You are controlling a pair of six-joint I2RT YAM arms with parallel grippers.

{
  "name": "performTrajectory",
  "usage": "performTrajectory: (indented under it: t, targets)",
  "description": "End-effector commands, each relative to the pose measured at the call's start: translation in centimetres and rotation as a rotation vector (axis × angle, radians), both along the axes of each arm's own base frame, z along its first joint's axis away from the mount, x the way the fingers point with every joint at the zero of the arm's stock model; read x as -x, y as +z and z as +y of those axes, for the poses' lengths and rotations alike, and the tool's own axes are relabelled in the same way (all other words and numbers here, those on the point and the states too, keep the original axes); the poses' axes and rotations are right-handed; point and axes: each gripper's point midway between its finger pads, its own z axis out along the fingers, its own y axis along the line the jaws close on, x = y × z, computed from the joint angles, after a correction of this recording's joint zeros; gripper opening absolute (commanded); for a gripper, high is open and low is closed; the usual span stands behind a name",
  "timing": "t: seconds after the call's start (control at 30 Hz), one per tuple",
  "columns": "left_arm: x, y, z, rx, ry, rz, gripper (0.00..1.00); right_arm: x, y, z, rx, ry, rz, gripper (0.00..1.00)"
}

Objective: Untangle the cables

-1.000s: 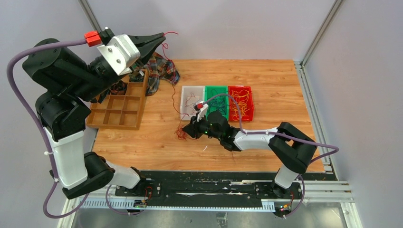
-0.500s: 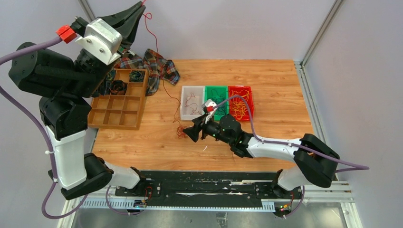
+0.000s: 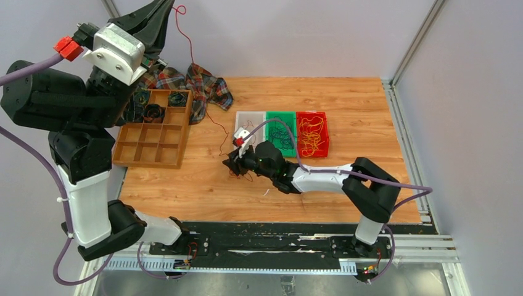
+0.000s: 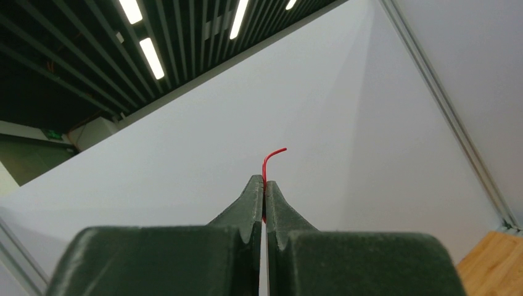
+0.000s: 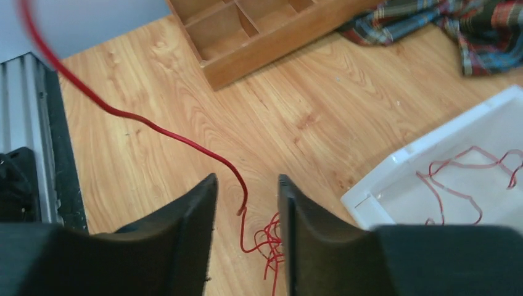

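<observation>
My left gripper [image 3: 165,6] is raised high at the back left, shut on the end of a thin red cable [image 4: 271,156] that sticks out past its tips [image 4: 264,185]. This red cable [image 3: 216,126] hangs down to a small red tangle [image 3: 237,174] on the table. My right gripper [image 3: 229,165] is low over that tangle. In the right wrist view its jaws [image 5: 245,182] stand open, the red cable [image 5: 185,140] passes between them without touching, and the tangle [image 5: 270,237] lies just beyond.
A white tray [image 3: 248,118] holding a red strand [image 5: 469,166], a green tray [image 3: 285,118] and a red tray [image 3: 312,132] with yellow-orange wires stand mid-table. A wooden compartment box [image 3: 154,139] and a plaid cloth [image 3: 206,86] lie at the back left.
The left gripper has lifted up and to the left, pulling the red cable along. The right gripper let go, opened, and moved left over the tangle.
</observation>
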Motion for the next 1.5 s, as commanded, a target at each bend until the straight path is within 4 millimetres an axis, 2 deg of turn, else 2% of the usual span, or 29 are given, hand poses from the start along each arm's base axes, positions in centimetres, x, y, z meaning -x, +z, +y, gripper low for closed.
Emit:
performTrajectory:
  t: [0.0,0.1,0.13,0.3,0.4,0.47,0.67,0.8,0.93,1.1,1.23,1.33,1.47]
  targets:
    - [1.0,0.7,1.3,0.026,0.026,-0.029,0.0,-1.7,1.2,0.1,0.022,-0.081,-0.075,0.29]
    - [0.0,-2.3,1.1,-0.017,0.041,0.054,0.0,-1.7,4.0,-0.9,-0.021,-0.102,-0.103,0.03]
    - [-0.4,-3.8,1.0,-0.031,0.048,0.092,0.0,-1.7,5.3,-1.3,-0.043,-0.105,-0.113,0.01]
    - [-2.9,-13.9,0.4,-0.114,0.097,0.334,0.0,-0.5,12.5,-3.6,-0.19,-0.094,-0.128,0.01]
    - [-3.5,-19.8,0.0,-0.145,0.094,0.467,0.01,0.1,16.5,-5.1,-0.278,-0.086,-0.147,0.01]
    - [-3.3,-22.9,-0.5,-0.157,0.059,0.534,0.01,0.4,18.6,-6.0,-0.325,-0.086,-0.153,0.0]
    - [-2.0,-30.7,-2.7,-0.182,-0.075,0.73,0.01,0.7,22.9,-7.8,-0.462,-0.08,-0.11,0.01]
    - [-0.7,-34.7,-4.4,-0.197,-0.191,0.84,0.02,1.2,23.9,-7.4,-0.474,-0.033,-0.079,0.01]
    - [-0.1,-36.7,-5.6,-0.174,-0.269,0.909,0.07,1.7,24.9,-7.5,-0.509,-0.013,-0.065,0.01]
    - [-1.0,-38.0,-6.5,-0.072,-0.333,1.023,0.1,2.6,27.0,-7.5,-0.564,0.03,-0.047,0.01]
    - [-1.7,-36.8,-6.6,0.022,-0.369,0.991,0.18,3.1,27.9,-7.3,-0.584,0.055,-0.026,0.01]
    - [-1.1,-35.2,-7.1,0.051,-0.448,0.944,0.24,3.4,28.4,-7.1,-0.597,0.077,-0.01,0.01]
    - [-0.9,-34.5,-7.6,0.047,-0.482,0.925,0.27,3.7,28.6,-6.6,-0.601,0.107,0.014,0.01]
